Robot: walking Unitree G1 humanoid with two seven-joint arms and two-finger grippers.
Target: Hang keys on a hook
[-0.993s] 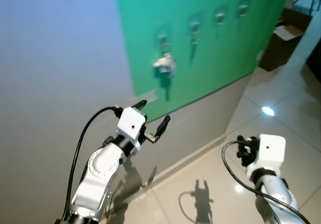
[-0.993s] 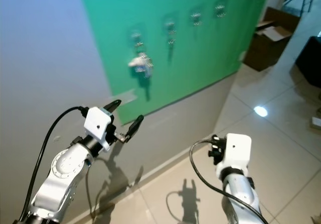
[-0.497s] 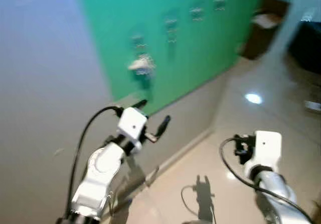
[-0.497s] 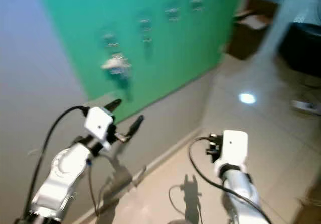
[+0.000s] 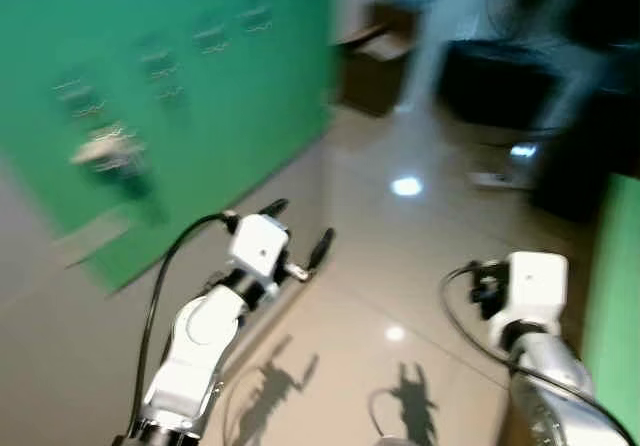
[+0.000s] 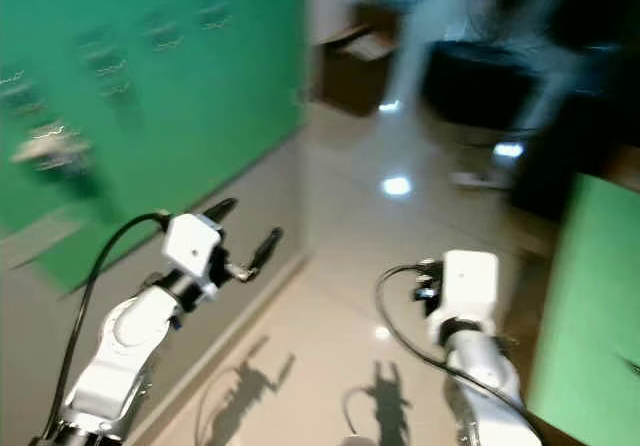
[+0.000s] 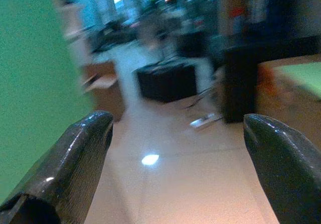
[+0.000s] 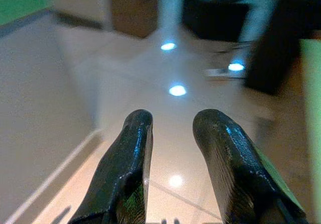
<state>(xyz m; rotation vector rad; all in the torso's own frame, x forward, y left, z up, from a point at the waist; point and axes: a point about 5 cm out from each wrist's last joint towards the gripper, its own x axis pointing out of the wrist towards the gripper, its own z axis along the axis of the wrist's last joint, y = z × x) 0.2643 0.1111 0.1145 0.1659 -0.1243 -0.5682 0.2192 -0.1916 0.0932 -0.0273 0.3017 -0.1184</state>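
Some keys (image 5: 108, 150) already hang on a hook of the green board (image 5: 200, 86), blurred at the robot's left. The left hand (image 5: 298, 236) is spread and empty, the right hand (image 8: 173, 148) nearly closed on nothing. The remaining step looks like going to the green table for more keys to hang; turning slowly should keep both arms clear of the wall.

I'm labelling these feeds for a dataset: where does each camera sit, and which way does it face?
Left and right eye views: head, forward and down; green board, tiled floor, both arms.
Left wrist view: along the left gripper with its fingers wide apart; floor, cardboard box.
Right wrist view: along the right gripper with a narrow gap between its fingers; floor.
Shared: floor, box.
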